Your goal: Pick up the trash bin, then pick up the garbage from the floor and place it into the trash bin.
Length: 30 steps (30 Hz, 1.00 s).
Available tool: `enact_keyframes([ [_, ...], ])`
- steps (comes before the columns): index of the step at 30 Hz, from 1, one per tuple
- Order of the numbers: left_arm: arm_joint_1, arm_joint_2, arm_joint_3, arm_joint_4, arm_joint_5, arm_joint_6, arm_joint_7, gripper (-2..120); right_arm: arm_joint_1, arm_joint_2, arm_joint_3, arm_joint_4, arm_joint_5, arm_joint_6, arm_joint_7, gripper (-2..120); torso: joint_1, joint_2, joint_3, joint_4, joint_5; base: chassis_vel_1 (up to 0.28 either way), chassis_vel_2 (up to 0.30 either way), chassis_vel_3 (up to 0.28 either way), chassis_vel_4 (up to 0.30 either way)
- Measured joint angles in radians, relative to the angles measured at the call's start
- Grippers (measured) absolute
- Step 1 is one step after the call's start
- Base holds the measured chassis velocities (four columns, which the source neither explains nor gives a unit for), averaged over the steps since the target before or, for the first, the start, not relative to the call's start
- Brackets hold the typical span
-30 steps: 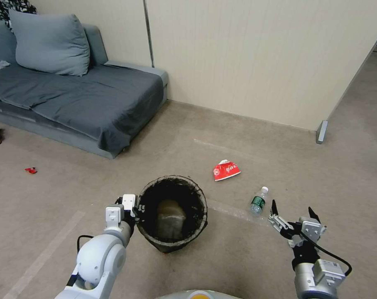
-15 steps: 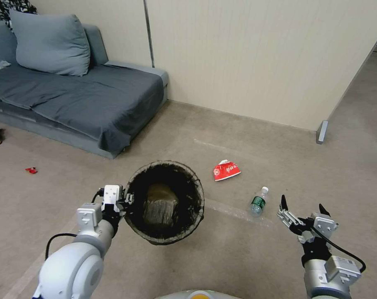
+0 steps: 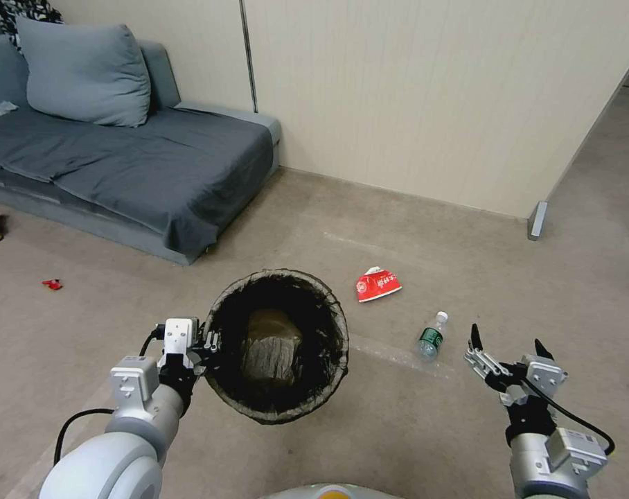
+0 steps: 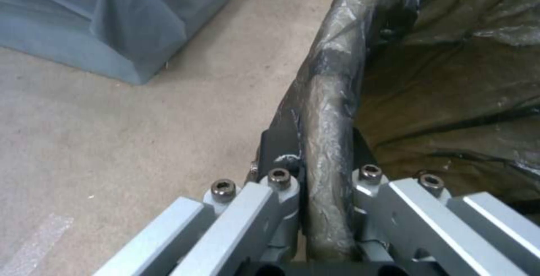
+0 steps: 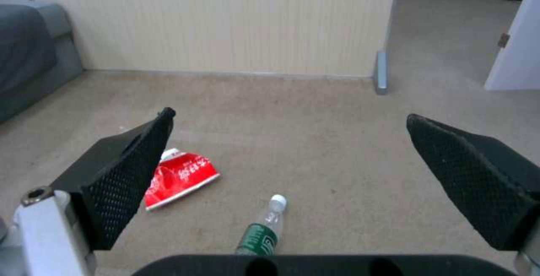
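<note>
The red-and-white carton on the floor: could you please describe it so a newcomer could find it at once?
Start at the beige wall right of the grey sofa and come down onto the carpet. Between the trash bin and the bottle lies the carton, the only flattened red piece there, printed in white.

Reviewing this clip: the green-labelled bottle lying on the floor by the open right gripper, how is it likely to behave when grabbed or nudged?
The bottle lies on its side, so a nudge would probably roll it. It looks clear and empty, so likely light, and its thin wall may give under squeeze. The right gripper hangs open nearby.
</note>
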Motion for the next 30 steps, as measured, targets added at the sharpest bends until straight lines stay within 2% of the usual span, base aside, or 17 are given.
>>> enact_keyframes([
  [30, -0.005, -0.022, 0.001, 0.013, 0.045, -0.012, 0.041, 3, 0.004, 0.000, 0.004, -0.003, 0.006, 0.003, -0.018, 100, 0.000, 0.000, 0.000, 0.0000, 0.0000, -0.009, 0.011, 0.009, -0.011],
])
